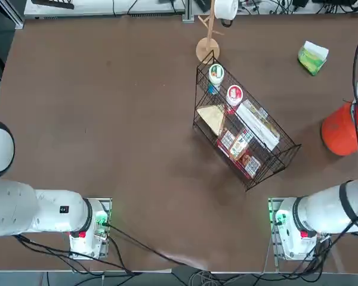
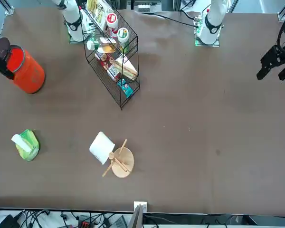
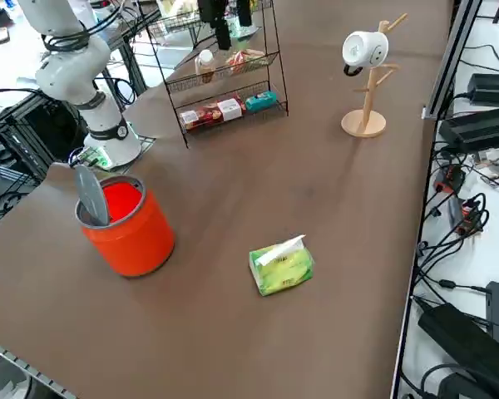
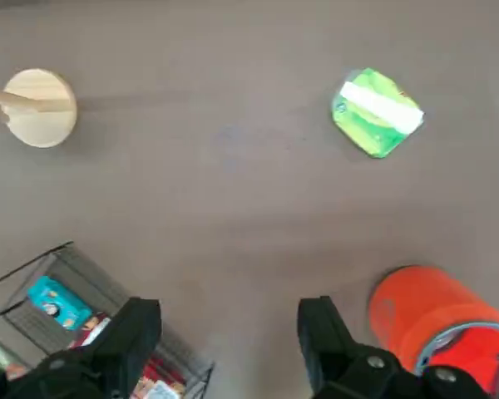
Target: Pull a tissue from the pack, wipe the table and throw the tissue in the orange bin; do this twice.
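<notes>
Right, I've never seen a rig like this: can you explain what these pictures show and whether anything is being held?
The machine is a pair of robot arms mounted side by side at a brown table. One picture looks straight down, one faces the robot from across the table, one looks down from its right side, and one comes from the right wrist.

On the table are a green tissue pack with a white tissue at its slot, an orange bin, a wire rack of goods and a wooden stand with a white mug.

The right gripper hangs above the table, fingers apart, holding nothing.
</notes>
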Controlling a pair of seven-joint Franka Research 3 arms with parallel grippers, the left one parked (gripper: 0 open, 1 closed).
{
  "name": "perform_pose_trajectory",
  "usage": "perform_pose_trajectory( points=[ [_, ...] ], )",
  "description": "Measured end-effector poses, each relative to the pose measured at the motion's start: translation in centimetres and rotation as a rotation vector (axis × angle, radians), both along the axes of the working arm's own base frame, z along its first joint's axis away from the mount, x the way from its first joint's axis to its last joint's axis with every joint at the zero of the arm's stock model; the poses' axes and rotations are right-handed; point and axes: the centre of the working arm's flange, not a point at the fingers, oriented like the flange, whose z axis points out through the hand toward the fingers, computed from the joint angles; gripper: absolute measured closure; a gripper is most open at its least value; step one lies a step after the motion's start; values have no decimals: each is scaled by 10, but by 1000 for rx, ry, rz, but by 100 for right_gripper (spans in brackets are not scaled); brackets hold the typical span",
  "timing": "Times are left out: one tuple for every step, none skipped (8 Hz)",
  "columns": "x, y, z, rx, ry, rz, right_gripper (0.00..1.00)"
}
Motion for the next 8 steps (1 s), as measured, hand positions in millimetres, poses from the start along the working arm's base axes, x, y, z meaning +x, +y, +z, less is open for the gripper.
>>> perform_pose_trajectory(
  points=[
    [-6, 10, 3, 4, 3, -2, 0],
    [-14, 15, 5, 1, 7, 5, 0],
    [-24, 18, 5, -7, 14, 11, 0],
    [-31, 24, 3, -15, 20, 22, 0],
    [-35, 30, 2, -18, 24, 33, 0],
    [-35, 32, 1, -27, 26, 47, 0],
    [-35, 30, 0, -43, 27, 78, 0],
    [-35, 27, 0, -54, 27, 101, 0]
  ],
)
